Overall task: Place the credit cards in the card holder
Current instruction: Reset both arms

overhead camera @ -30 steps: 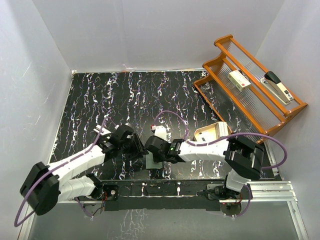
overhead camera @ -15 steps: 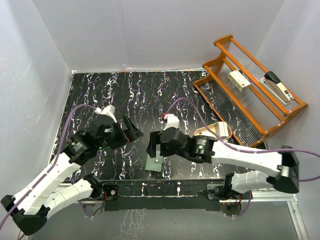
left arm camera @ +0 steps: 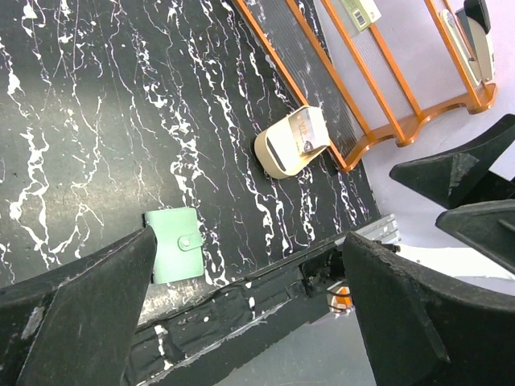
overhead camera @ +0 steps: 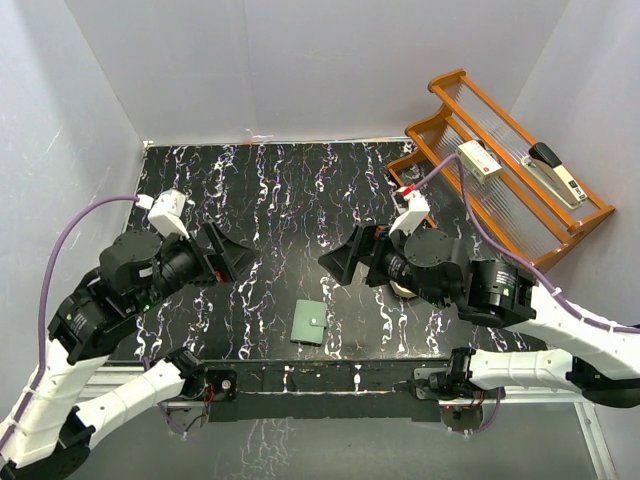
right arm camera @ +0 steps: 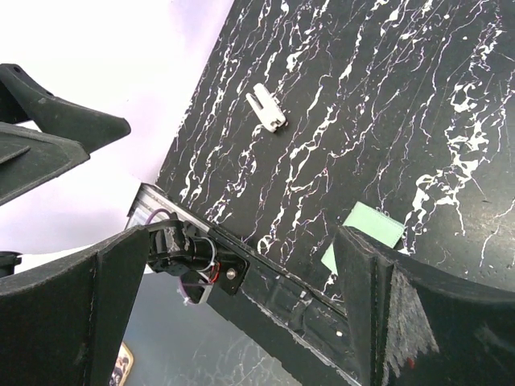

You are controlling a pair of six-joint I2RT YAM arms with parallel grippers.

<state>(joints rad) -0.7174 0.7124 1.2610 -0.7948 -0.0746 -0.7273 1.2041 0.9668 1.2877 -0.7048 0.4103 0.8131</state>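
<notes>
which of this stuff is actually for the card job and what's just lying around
For the job:
- green card holder, closed, near the table's front edge
- no credit cards in sight

Just lying about:
- tan cream case
- wooden rack
- stapler and white box on the rack
- small white clip

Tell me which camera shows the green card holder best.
Left wrist: the card holder lies closed and large, its snap tab plain. Top external shows the card holder whole but small. Right wrist shows only part, behind a finger of the right pincer.
</notes>
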